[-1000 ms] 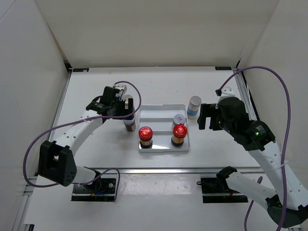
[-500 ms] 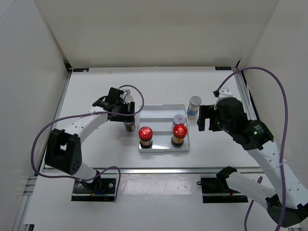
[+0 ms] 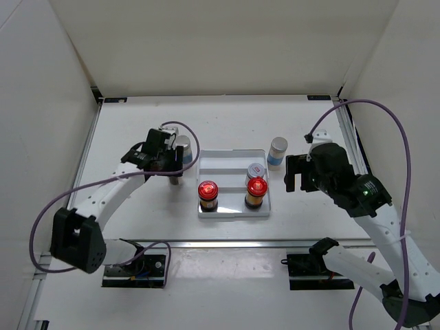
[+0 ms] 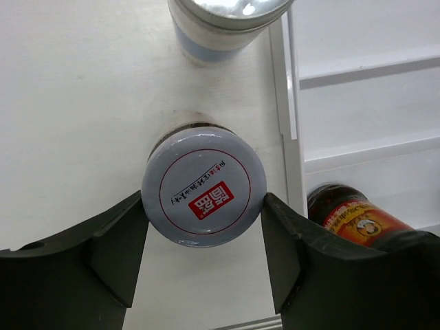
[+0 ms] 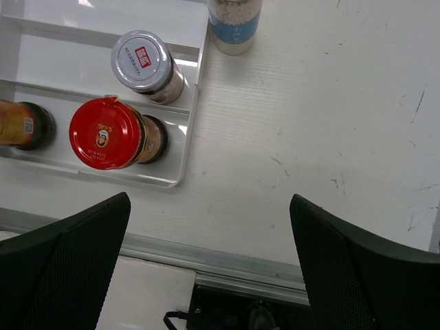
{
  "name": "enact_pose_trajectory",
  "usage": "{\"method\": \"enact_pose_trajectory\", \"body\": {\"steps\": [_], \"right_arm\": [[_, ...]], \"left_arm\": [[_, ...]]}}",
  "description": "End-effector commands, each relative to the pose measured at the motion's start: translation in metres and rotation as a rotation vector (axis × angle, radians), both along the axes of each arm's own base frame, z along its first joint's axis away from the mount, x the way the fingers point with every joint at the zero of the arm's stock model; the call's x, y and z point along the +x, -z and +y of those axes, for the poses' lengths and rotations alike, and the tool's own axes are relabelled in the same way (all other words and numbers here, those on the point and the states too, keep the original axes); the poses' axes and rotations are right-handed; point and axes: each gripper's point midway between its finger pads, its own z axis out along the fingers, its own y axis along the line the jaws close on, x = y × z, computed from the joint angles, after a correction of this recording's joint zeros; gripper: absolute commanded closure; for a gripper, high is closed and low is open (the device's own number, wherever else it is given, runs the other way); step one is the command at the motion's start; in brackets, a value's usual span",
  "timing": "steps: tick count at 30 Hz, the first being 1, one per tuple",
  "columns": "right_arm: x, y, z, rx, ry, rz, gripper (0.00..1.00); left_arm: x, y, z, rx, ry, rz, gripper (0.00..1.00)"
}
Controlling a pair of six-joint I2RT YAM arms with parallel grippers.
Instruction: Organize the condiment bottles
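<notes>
My left gripper (image 4: 204, 237) has its fingers (image 4: 120, 247) pressed against both sides of a short jar with a white printed lid (image 4: 204, 189), which stands on the table just left of the white stepped tray (image 4: 357, 103). A silver-capped, blue-labelled jar (image 4: 227, 27) stands just beyond it. From above, that jar shows just beyond the left gripper (image 3: 172, 168). In the tray (image 3: 234, 159) stand two red-capped amber jars (image 3: 207, 194) (image 3: 256, 191) and another white-lidded jar (image 3: 255, 170). A second blue-labelled jar (image 3: 278, 151) stands right of the tray. My right gripper (image 3: 294, 172) hangs open and empty beside the tray.
White walls enclose the table on three sides. A metal rail (image 5: 227, 254) runs along the near table edge below the right gripper. The backmost step of the tray (image 5: 103, 14) holds nothing. Purple cables loop from both arms.
The left gripper's fingers have come in from wide open onto the white-lidded jar, and the left arm has shifted slightly. The right arm has barely moved.
</notes>
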Motion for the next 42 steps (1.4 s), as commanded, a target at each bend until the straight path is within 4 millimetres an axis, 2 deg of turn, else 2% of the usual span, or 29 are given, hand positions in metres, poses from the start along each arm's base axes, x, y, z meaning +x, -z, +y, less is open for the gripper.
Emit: {"method": "enact_pose_trajectory", "body": {"steps": [1, 2, 4, 6, 7, 8, 10, 11, 14, 15, 16, 19, 21, 28, 33, 39, 42], "right_arm": [[-0.001, -0.002, -0.014, -0.048, 0.032, -0.028, 0.0], [-0.001, 0.0, -0.019, -0.056, 0.054, -0.031, 0.0], [-0.002, 0.005, -0.019, -0.063, 0.054, -0.021, 0.0], [-0.003, 0.007, -0.02, -0.056, 0.061, -0.017, 0.0], [-0.005, 0.012, -0.021, -0.067, 0.06, -0.001, 0.0], [-0.005, 0.013, -0.021, -0.061, 0.066, 0.001, 0.0], [-0.007, 0.012, -0.024, -0.067, 0.074, -0.004, 0.0], [-0.007, 0.012, -0.024, -0.067, 0.074, -0.004, 0.0], [-0.009, 0.013, -0.025, -0.072, 0.074, 0.004, 0.0], [-0.008, 0.01, -0.026, -0.066, 0.087, -0.005, 0.0], [-0.009, 0.011, -0.027, -0.071, 0.087, 0.002, 0.0], [-0.01, 0.009, -0.029, -0.071, 0.093, -0.009, 0.0], [-0.011, 0.011, -0.03, -0.071, 0.094, -0.009, 0.0], [-0.01, 0.01, -0.031, -0.076, 0.1, -0.013, 0.0], [-0.011, 0.014, -0.031, -0.082, 0.1, -0.005, 0.0], [-0.01, 0.016, -0.031, -0.082, 0.1, -0.005, 0.0], [-0.008, 0.016, -0.029, -0.082, 0.1, -0.005, 0.0]], "left_arm": [[0.009, -0.072, -0.016, -0.027, 0.018, -0.264, 0.89], [0.011, -0.086, -0.022, -0.032, 0.034, -0.309, 0.89], [0.009, -0.098, -0.039, -0.057, 0.076, -0.342, 0.89], [0.016, -0.104, -0.056, -0.063, 0.113, -0.356, 0.89], [0.019, -0.114, -0.068, -0.091, 0.141, -0.365, 0.89], [0.022, -0.106, -0.078, -0.082, 0.173, -0.339, 0.89], [0.027, -0.108, -0.094, -0.097, 0.207, -0.328, 0.89], [0.031, -0.093, -0.103, -0.079, 0.222, -0.292, 0.89], [0.039, -0.074, -0.112, -0.068, 0.223, -0.243, 0.89], [0.041, -0.055, -0.116, -0.058, 0.224, -0.195, 0.89], [0.044, -0.048, -0.118, -0.052, 0.224, -0.184, 0.89], [0.041, -0.024, -0.13, -0.063, 0.243, -0.118, 0.89], [0.042, -0.014, -0.133, -0.071, 0.241, -0.101, 0.89], [0.028, -0.004, -0.143, -0.096, 0.254, -0.067, 0.89], [0.017, -0.013, -0.149, -0.115, 0.26, -0.079, 0.89], [-0.006, -0.02, -0.143, -0.132, 0.242, -0.092, 0.89], [-0.015, -0.009, -0.135, -0.106, 0.239, -0.078, 0.89]]}}
